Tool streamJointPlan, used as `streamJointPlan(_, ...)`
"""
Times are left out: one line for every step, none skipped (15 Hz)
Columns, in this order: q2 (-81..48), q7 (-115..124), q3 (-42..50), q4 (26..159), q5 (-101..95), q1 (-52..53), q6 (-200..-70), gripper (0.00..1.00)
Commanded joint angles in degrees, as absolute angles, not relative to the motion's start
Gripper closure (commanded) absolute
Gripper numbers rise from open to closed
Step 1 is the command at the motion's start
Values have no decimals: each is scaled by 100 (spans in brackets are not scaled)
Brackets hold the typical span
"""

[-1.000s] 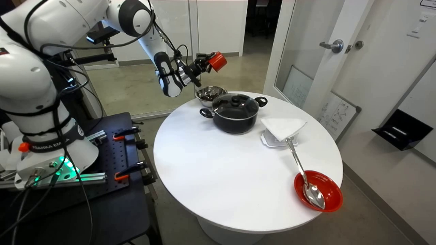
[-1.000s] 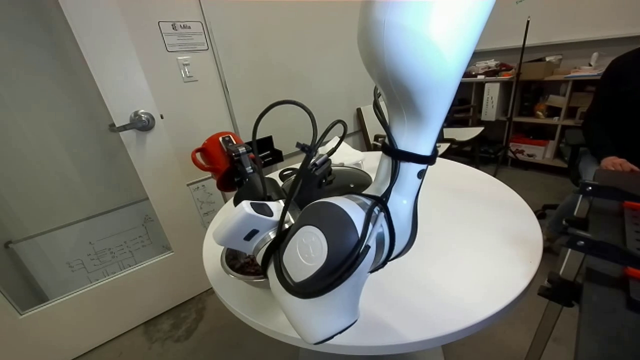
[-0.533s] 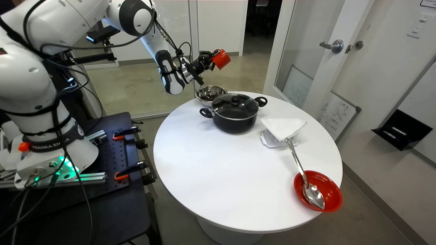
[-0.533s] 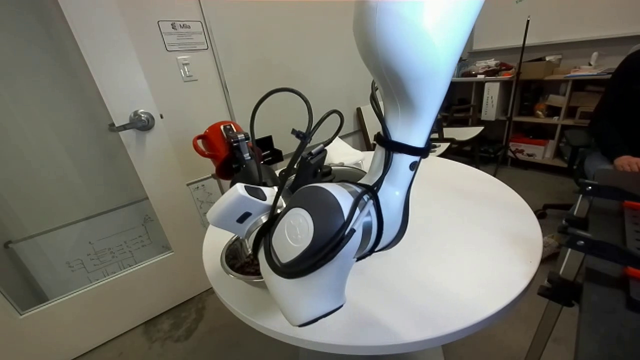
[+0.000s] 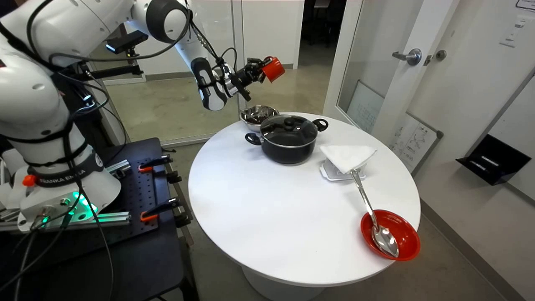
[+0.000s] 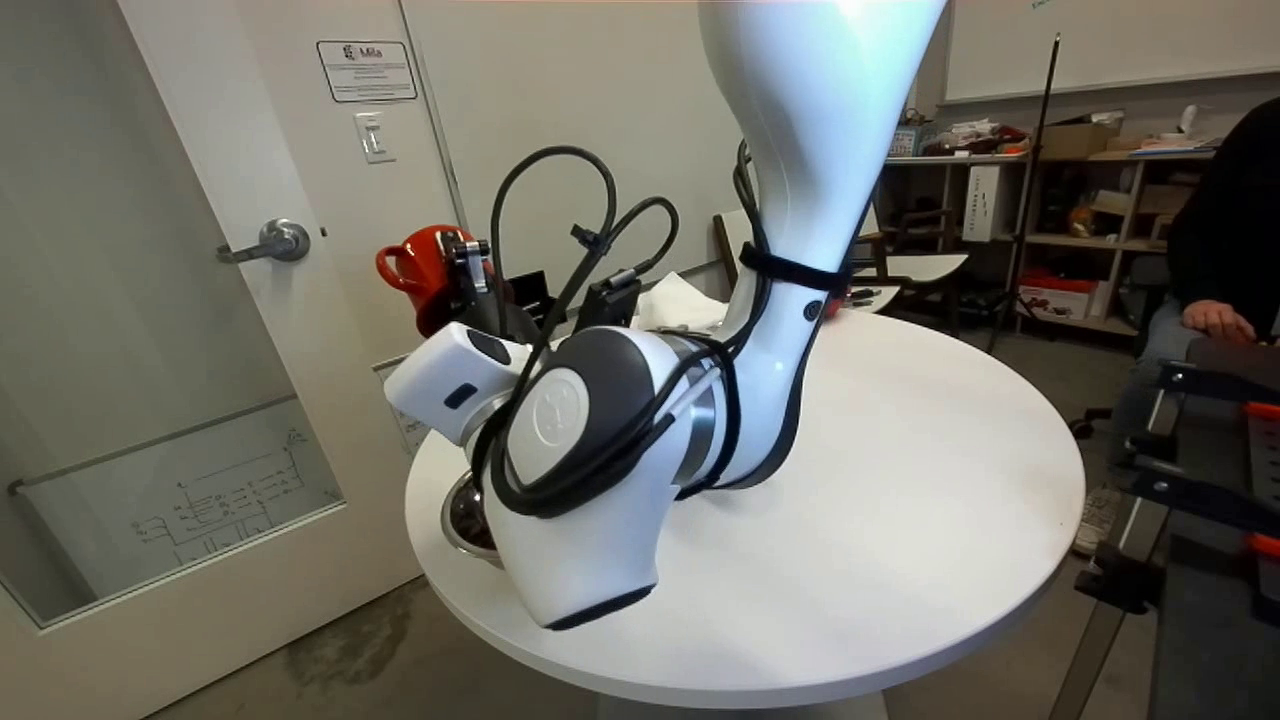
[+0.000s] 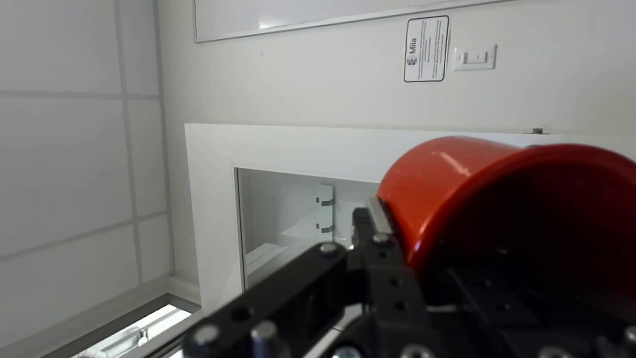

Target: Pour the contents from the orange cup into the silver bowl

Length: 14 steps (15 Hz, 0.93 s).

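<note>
The orange cup [image 5: 273, 69] is a red-orange mug held in the air, tilted, above and beyond the table's far edge. It also shows in an exterior view [image 6: 415, 268], with its handle to the left. My gripper [image 5: 261, 70] is shut on its wall, one finger inside the cup. In the wrist view the cup [image 7: 442, 179] fills the right side with its mouth toward the camera; the inside is too dark to tell contents. One finger presses the wall; the other is mostly lost in shadow. The silver bowl [image 5: 250, 124] stands below, with dark pieces in it; my arm partly hides it in an exterior view [image 6: 462, 540].
A dark two-handled pot [image 5: 288, 146] with a glass lid stands beside the bowl. A white cloth [image 5: 349, 156] lies on a clear container. A red bowl [image 5: 411, 246] holds a large spoon [image 5: 385, 240] near the round table's edge [image 5: 234, 251]. A glass door [image 6: 200, 400] stands close behind.
My gripper and the cup have risen and moved slightly farther from the robot base, away from the bowl. The cup stays held. The bowl and pot have not moved.
</note>
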<state>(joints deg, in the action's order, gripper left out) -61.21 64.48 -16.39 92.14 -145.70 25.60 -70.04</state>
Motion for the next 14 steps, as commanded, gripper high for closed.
streamJointPlan(-5620, 6607, -1946, 9460, -14152, 2315, -7562, 98)
streamJointPlan(-5475, 6608, -2041, 9540, -13980, 2239, -7820, 98)
streamJointPlan(-5319, 6603, -2132, 9613, -13782, 2167, -8070, 98)
streamJointPlan(-5154, 6670, -2227, 9692, -13608, 2077, -8396, 98)
streamJointPlan(-4967, 6760, -2285, 9804, -13486, 2009, -8686, 98)
streamJointPlan(-4802, 6784, -2349, 9873, -13301, 1929, -8995, 98)
streamJointPlan(-4613, 6809, -2390, 9968, -13158, 1844, -9354, 98)
streamJointPlan(-4465, 6845, -2419, 10016, -13009, 1759, -9702, 98)
streamJointPlan(-4306, 6863, -2438, 10064, -12843, 1660, -10075, 98)
streamJointPlan(-4177, 6849, -2430, 10088, -12683, 1563, -10481, 98)
streamJointPlan(-4097, 6828, -2410, 10066, -12497, 1472, -10875, 98)
streamJointPlan(-4033, 6855, -2364, 10052, -12388, 1373, -11313, 98)
streamJointPlan(-3986, 6882, -2324, 10032, -12282, 1271, -11737, 98)
streamJointPlan(-3959, 6922, -2284, 10008, -12213, 1165, -12176, 98)
